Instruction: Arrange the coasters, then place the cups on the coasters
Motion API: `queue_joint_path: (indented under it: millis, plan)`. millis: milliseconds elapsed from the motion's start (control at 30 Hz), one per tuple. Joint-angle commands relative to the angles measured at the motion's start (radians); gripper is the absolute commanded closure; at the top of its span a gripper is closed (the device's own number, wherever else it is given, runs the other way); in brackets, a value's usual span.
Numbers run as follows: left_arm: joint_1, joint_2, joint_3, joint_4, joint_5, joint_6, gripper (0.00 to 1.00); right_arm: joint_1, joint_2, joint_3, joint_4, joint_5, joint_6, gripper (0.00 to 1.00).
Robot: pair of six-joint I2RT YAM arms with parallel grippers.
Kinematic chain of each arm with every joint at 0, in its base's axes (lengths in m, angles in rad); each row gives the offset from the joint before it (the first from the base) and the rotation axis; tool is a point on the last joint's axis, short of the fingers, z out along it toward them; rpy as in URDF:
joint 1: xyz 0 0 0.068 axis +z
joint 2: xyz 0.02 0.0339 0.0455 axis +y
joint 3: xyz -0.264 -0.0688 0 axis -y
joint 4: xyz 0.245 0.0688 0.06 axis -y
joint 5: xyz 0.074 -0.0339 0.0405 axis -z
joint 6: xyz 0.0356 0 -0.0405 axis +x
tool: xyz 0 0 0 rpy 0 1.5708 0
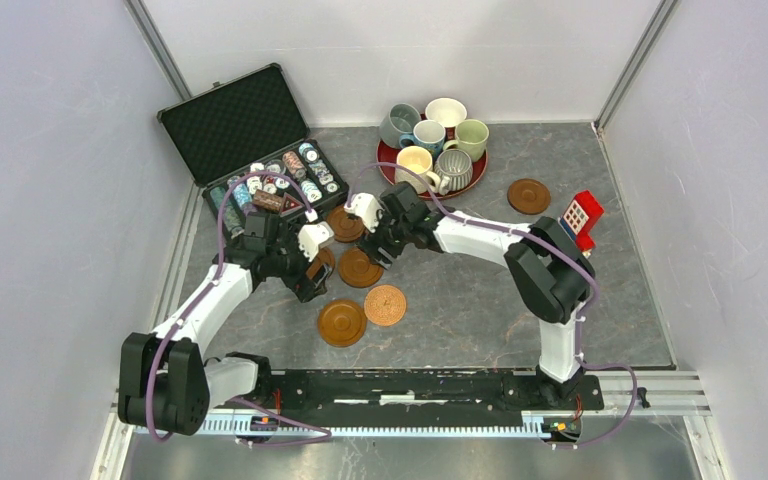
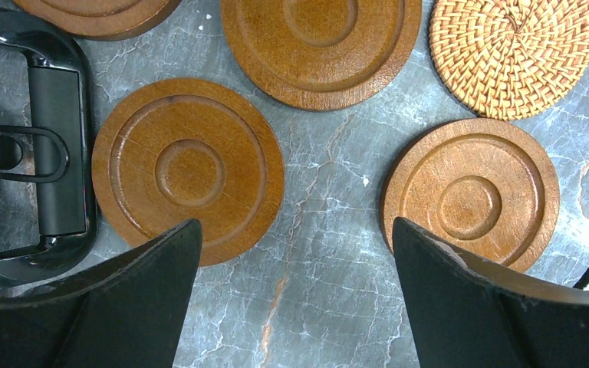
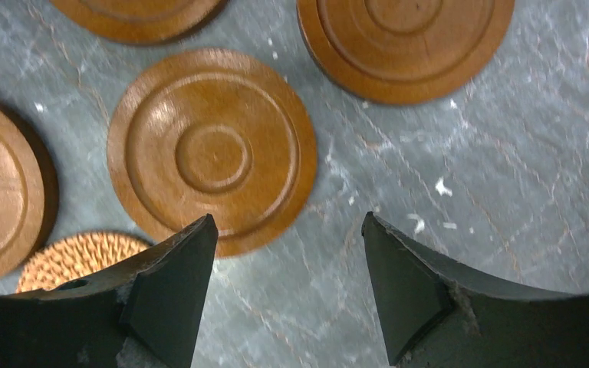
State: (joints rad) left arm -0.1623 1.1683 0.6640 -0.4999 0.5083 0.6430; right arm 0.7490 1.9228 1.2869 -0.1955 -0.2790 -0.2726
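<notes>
Several brown wooden coasters lie mid-table: one [image 1: 345, 222] at the back, one [image 1: 360, 267] below it, one [image 1: 341, 322] in front, and a lone one [image 1: 528, 195] far right. A woven round coaster [image 1: 385, 304] lies beside the front one. The cups [image 1: 430, 150] stand bunched on a red tray [image 1: 388, 167] at the back. My left gripper [image 1: 310, 283] [image 2: 295, 230] hangs open over bare table between two coasters [image 2: 188, 169] [image 2: 472, 192]. My right gripper [image 1: 373, 248] [image 3: 290, 222] is open too, holding nothing, with a coaster [image 3: 213, 153] just beyond its left finger.
An open black case [image 1: 250, 140] with poker chips sits back left. A red and white toy house [image 1: 582, 215] stands at the right near the right arm's elbow. The two grippers are close together. The black case's handle shows at the left wrist view's left side.
</notes>
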Motion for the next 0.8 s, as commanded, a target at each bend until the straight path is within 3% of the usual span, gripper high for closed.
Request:
queue_joint_path:
  millis: [0, 233, 533, 767]
  plan:
    - [0.009, -0.021, -0.005, 0.009, 0.037, -0.031, 0.00, 0.033, 0.058, 0.094, 0.063, 0.081, 0.046, 0.23]
    - [0.009, -0.026, 0.003, -0.008, 0.030, -0.014, 0.00, 0.038, 0.128, 0.119, 0.051, 0.086, 0.043, 0.25]
    - [0.008, 0.004, 0.013, 0.017, 0.049, -0.029, 0.00, 0.014, 0.065, -0.040, 0.030, 0.111, 0.005, 0.36]
    - [0.007, 0.026, 0.019, 0.026, 0.052, -0.025, 0.00, -0.116, -0.049, -0.210, 0.004, 0.107, -0.053, 0.42]
